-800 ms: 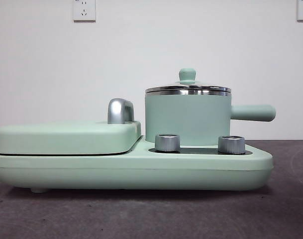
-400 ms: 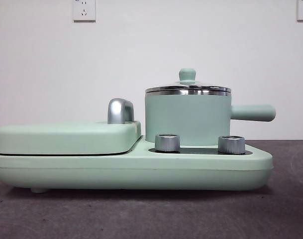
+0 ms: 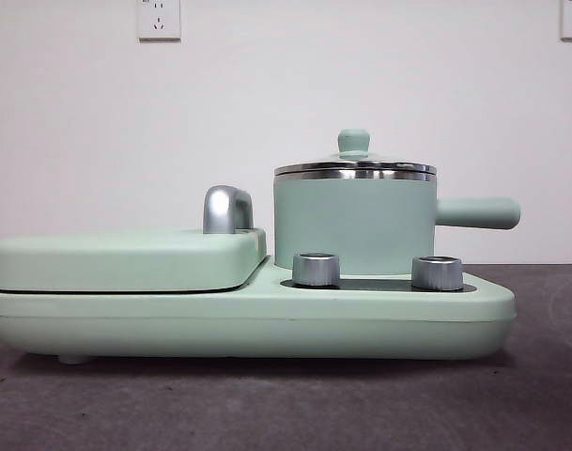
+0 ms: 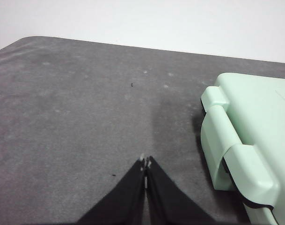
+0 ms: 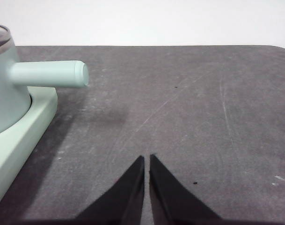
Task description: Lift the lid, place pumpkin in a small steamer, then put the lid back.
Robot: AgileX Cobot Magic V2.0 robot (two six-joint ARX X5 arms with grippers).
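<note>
The flat green griddle cover (image 3: 126, 258) fills the left of the front view. Right of the middle stands the small steamer (image 3: 353, 225), with the lid (image 3: 354, 164) sitting on top. The left gripper (image 4: 145, 161) and the right gripper (image 5: 147, 159) are both closed, holding nothing, above the gray table (image 5: 203, 103).
</note>
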